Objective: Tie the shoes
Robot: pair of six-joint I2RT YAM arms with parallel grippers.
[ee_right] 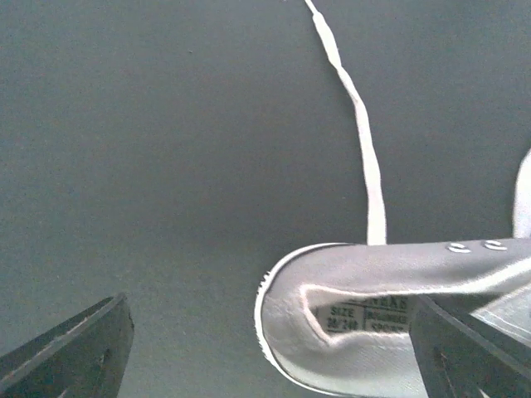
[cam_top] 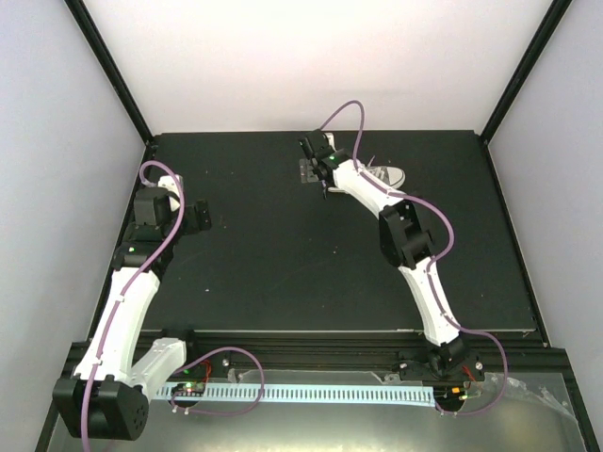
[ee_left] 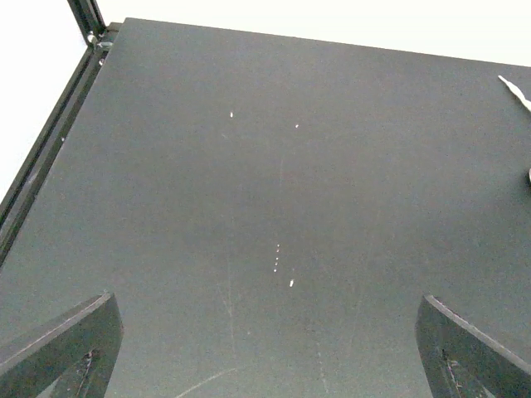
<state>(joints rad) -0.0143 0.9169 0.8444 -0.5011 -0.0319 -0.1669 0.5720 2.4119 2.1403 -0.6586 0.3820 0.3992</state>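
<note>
**Left arm** (cam_top: 122, 301): folded at the left side of the surface (cam_top: 264, 273), forearm raised, wrist turned toward the middle.

**Left hand** (ee_left: 265, 348): fingers spread wide, one at each lower corner of its wrist view. It holds nothing and has only bare surface beneath it.

**Right arm** (cam_top: 415, 254): stretched forward and leftward to the far edge of the surface.

**Right hand** (ee_right: 270, 352): wide open and gripping nothing, poised over the heel end of the sneaker. Its right finger (ee_right: 469, 352) overlaps the shoe in view; whether they touch cannot be told.

**Sneaker** (cam_top: 386, 175): grey canvas, white sole. It sits at the far edge of the surface, right of centre, with the white toe cap pointing right. From above, the heel half is hidden under the right arm.

**Sneaker interior**: a printed label (ee_right: 365, 315) with "SIZE" legible and the rest too small to read.

**Lace** (ee_right: 365, 157): white and untied, trailing loose from the shoe across the surface and cut off at the top of the right wrist view. A white tip also shows at the right edge of the left wrist view.
</note>
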